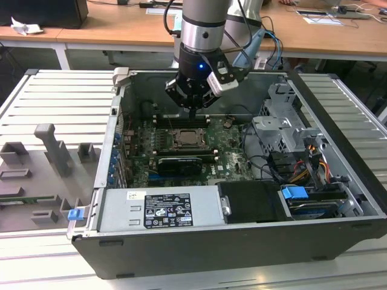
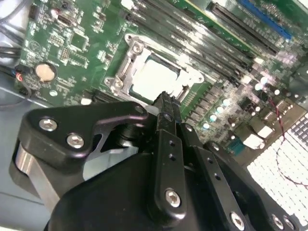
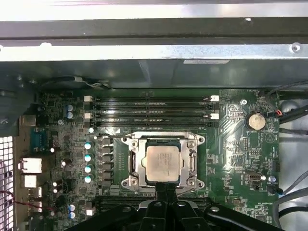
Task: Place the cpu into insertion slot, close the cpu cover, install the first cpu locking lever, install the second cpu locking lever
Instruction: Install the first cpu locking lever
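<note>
**A:** Gripper (image 2: 163,102) up close: black angular links, jaws pinched together with nothing between them, tip at one edge of the socket (image 3: 129,182). I can't say whether it touches.

**B:** And the cpu (image 3: 163,162)?

**A:** It sits in the socket on the green motherboard (image 3: 240,159), matte silvery top up. The cpu cover (image 3: 139,163) lies flat around it, a thin stamped-metal frame.

**B:** How would they handle?

**A:** The chip looks light, rigid and smooth, and is probably delicate underneath, so I'd take it by its edges. The cover looks like stiff sheet metal, likely springy at its hinge. I'd press on the frame's rim, never the chip.
</note>
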Controlling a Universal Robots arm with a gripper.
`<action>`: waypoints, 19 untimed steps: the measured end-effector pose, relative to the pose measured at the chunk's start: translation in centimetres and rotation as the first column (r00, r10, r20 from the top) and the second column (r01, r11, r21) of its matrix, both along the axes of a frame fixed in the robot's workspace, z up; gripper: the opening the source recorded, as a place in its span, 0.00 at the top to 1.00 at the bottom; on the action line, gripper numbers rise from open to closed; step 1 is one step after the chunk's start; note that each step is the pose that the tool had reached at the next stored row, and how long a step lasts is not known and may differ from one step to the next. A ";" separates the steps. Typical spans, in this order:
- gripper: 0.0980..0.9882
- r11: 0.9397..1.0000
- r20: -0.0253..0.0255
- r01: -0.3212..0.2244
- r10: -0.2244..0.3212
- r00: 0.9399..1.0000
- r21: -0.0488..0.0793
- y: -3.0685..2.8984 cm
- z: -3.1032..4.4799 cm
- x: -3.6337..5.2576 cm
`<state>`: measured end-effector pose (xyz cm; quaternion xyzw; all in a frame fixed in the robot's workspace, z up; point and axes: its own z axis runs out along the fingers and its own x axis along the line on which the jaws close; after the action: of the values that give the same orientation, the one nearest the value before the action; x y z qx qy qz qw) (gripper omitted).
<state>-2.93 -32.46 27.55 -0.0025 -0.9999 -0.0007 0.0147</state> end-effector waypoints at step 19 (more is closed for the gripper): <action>0.99 1.000 0.022 -0.018 0.018 1.000 0.003 1.53 -1.40 -6.84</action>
<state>-9.77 -30.93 26.15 0.0063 -1.0000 -0.0024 0.0035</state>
